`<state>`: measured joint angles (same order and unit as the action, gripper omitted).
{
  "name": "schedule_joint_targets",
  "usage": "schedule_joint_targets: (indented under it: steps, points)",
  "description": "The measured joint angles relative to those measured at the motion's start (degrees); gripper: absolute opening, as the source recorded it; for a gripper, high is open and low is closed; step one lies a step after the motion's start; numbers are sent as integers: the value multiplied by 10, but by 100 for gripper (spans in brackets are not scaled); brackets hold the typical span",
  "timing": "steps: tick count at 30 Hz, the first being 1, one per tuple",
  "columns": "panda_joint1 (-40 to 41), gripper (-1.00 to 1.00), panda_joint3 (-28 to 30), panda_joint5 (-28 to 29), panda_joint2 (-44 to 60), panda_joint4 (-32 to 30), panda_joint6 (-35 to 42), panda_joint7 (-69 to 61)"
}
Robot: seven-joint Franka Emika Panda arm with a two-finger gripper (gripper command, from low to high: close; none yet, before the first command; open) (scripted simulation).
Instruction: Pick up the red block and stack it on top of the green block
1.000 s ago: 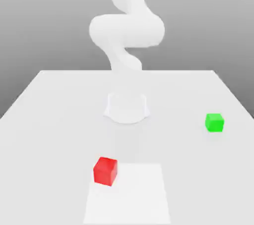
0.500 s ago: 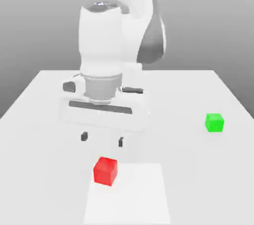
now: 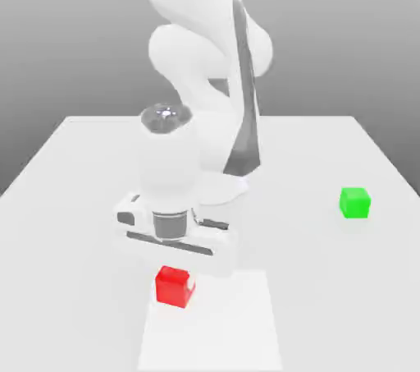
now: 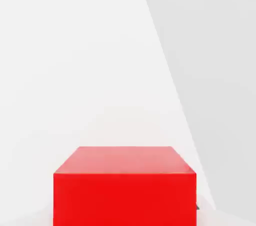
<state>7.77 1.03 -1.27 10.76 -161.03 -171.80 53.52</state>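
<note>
Stacking is being left undone while the red block [image 3: 172, 288] is being reached by the hand [image 3: 175, 282], whose grip cannot be told, well apart from the green block [image 3: 355, 204].

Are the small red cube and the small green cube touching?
Apart: the exterior view shows a wide stretch of bare white table between the red cube and green cube.

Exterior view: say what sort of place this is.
Likely a simulated robot test scene rather than a real workroom: a white robot arm on a plain pale table, two plain cubes, red and green, and a blank grey backdrop.
</note>
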Motion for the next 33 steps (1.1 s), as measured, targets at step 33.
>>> schedule_joint_targets:
  steps: [33]
  points:
    - [-528, -100, -331, -124, -223, -59, 153, -200]
